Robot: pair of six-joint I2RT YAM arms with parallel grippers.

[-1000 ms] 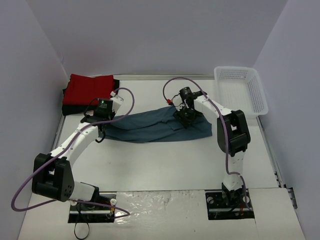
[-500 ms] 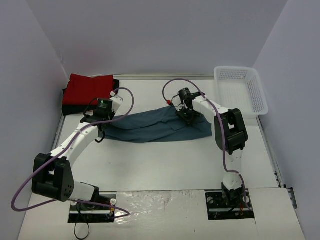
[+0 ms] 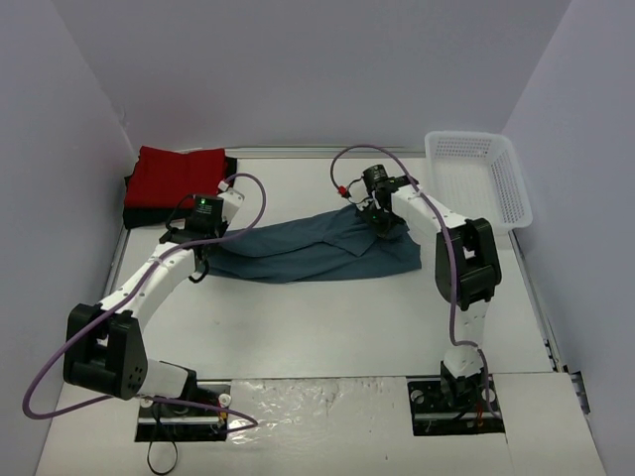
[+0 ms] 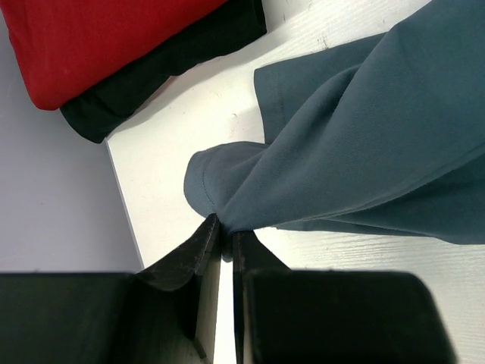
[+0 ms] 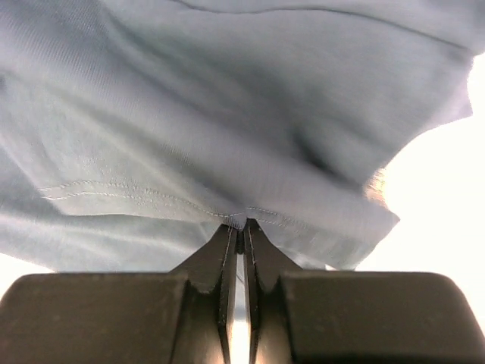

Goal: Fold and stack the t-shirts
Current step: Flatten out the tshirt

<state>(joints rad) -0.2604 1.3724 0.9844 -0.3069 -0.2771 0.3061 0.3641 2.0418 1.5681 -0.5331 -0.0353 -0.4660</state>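
Left wrist view — my left gripper (image 4: 226, 231) pinches teal t-shirt (image 4: 364, 136) edge, right gripper (image 5: 241, 227) clamped on same shirt; I'd lift both evenly — cloth taut.

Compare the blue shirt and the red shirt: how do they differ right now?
The blue shirt lies rumpled and unfolded mid-table; the red shirt is folded into a neat rectangle. The blue shirt rests on the bare table; the red shirt sits on a folded black shirt in the far left corner. The left gripper and right gripper each pinch the blue shirt; nothing grips the red shirt. Both are plain single-colour cloth.
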